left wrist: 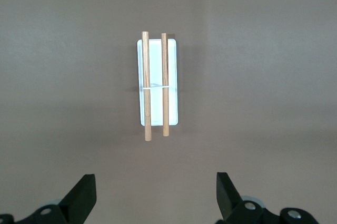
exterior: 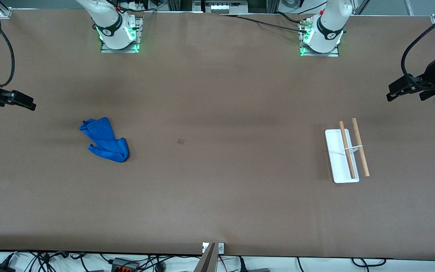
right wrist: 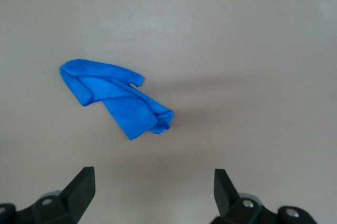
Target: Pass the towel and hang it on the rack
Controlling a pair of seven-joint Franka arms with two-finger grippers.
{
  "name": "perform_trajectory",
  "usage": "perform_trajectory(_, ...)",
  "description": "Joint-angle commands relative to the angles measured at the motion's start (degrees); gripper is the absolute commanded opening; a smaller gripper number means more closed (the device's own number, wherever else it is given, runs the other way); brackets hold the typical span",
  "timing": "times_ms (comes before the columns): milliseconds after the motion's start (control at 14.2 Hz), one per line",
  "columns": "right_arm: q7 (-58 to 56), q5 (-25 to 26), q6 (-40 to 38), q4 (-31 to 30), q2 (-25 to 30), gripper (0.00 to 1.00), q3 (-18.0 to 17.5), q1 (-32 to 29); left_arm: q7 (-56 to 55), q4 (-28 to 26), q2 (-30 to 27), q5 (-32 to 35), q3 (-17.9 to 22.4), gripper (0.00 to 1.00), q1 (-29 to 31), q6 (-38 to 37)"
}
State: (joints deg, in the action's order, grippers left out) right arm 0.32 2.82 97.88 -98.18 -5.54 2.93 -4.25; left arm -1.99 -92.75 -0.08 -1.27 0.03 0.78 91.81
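Note:
The towel (exterior: 105, 140) is a crumpled royal-blue cloth lying flat on the brown table toward the right arm's end; it also shows in the right wrist view (right wrist: 118, 103). My right gripper (exterior: 17, 101) (right wrist: 154, 190) hovers open and empty over the table's end, apart from the towel. The rack (exterior: 346, 153), a white base with two wooden rods, stands toward the left arm's end and also shows in the left wrist view (left wrist: 156, 66). My left gripper (exterior: 406, 94) hangs open and empty over that end, off to the side of the rack (left wrist: 156, 192).
The brown table (exterior: 217, 196) stretches bare between towel and rack, with a small dark mark (exterior: 180, 141) near its middle. Both arm bases (exterior: 119, 36) (exterior: 321, 39) stand along the edge farthest from the front camera. Cables lie past the nearest edge.

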Motion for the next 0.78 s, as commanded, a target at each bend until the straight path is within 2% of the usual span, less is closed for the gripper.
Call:
perform_trajectory(0,-0.75,-0.62,-0.24,0.71,-6.48,1.0,-0.29,-2.33,1.29,0.2,0.08,-1.01,-0.12,1.0,0.45,0.13)
perform_trajectory(282,-10.91,-0.62,-1.64,0.44,-14.92,1.0,-0.3,-2.6,1.29,1.25,0.96,-1.01,0.14,1.0,0.54,-0.31)
perform_trajectory(705,-31.05,-0.18,-1.21,-0.25,-21.88,1.0,-0.47,-2.07,1.02,1.17,0.96,-1.1,0.49,1.0,0.63,-0.49)
